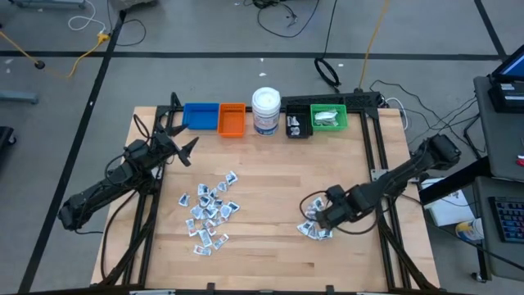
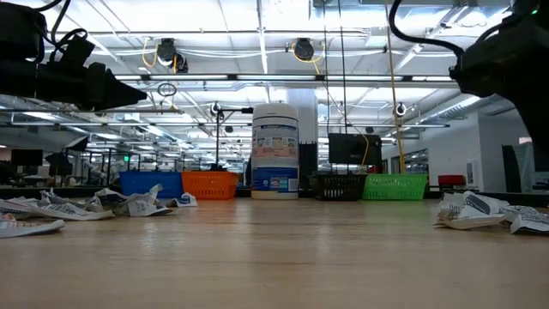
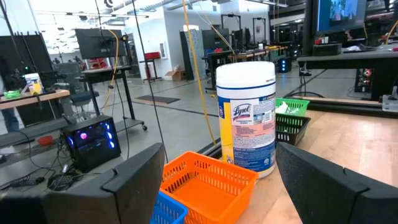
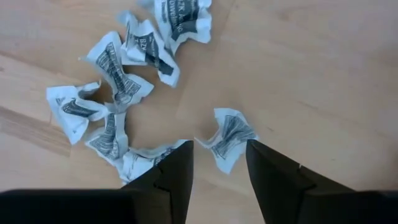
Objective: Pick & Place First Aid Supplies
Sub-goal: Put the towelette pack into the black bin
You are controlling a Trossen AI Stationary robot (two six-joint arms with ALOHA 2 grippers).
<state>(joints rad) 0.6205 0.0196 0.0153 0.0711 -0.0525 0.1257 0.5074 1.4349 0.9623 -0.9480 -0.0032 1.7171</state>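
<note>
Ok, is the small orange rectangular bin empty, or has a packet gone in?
Empty as far as shown: the small orange rectangular bin looks bare inside from above, and the left wrist view shows only its mesh floor.

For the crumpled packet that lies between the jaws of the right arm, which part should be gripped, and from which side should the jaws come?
Probably from straight above, as the right gripper is already aimed: the crumpled packet lies alone on the bare table, apart from the packet cluster. Grip across its pinched, bow-like middle, where the open jaws can close without catching neighbours. The left gripper waits near the bins.
</note>
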